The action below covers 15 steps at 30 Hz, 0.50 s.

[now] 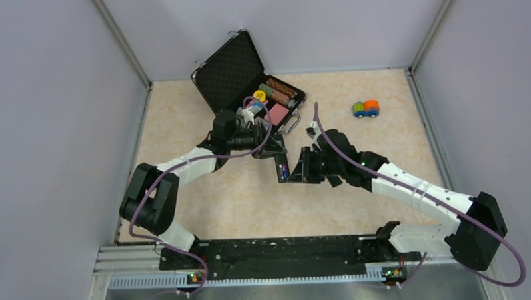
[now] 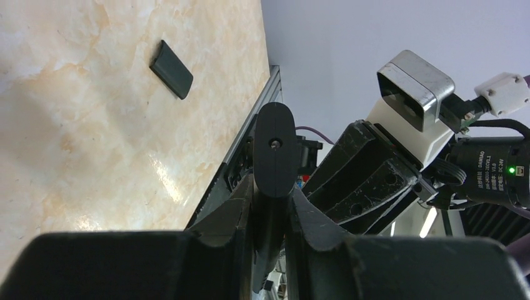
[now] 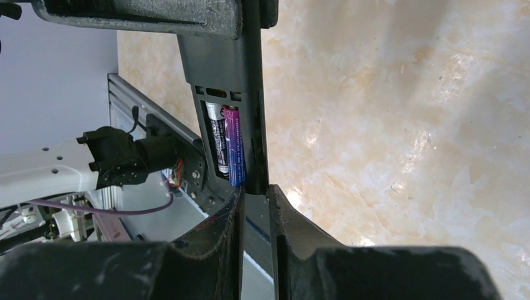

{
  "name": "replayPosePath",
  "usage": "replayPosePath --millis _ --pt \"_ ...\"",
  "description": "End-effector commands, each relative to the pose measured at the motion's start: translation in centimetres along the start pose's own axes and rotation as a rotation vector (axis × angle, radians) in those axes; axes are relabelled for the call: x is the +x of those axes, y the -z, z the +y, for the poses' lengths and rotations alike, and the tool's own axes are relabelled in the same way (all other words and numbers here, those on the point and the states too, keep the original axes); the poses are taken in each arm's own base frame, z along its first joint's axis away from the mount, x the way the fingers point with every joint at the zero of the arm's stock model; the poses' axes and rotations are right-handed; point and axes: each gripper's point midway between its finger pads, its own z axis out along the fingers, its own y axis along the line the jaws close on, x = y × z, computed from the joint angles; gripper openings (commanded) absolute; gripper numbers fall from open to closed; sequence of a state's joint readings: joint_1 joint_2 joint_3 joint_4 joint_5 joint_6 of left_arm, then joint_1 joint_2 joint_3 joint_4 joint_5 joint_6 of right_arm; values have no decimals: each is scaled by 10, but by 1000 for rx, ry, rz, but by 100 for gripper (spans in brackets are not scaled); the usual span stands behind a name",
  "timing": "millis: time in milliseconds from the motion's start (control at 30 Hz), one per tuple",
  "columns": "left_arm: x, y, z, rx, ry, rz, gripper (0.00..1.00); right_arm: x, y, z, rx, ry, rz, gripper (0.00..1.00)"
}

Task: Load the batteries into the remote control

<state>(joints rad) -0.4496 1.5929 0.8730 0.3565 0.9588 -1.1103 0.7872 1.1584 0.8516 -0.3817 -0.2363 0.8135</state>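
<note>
Right hand (image 3: 256, 195), remote control (image 3: 215, 62), illegible batteries (image 3: 232, 147)

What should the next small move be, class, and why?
Probably let the right fingers release and go for the cover lying on the table. Both batteries already sit in the open compartment of the remote control, and the left fingers grip its other end, so only closing it appears left.

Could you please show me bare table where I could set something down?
Free: beige tabletop between left arm, right arm and near rail, and between colourful toy car and right arm. Crowded: around open black chip case and slim black remote control.
</note>
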Motion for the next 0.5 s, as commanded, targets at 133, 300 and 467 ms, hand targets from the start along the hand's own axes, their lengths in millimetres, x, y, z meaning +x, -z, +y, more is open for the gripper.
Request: replayPosePath --millis 133,300,467 --pt "25 13 -60 141 -76 100 0 -20 -15 -12 43 -52 -56 17" --pt "32 12 -69 162 -127 120 0 -22 -23 -12 28 -89 -45 16" --pt "40 17 -85 201 -251 129 0 -19 -30 -14 5 -175 -11 16"
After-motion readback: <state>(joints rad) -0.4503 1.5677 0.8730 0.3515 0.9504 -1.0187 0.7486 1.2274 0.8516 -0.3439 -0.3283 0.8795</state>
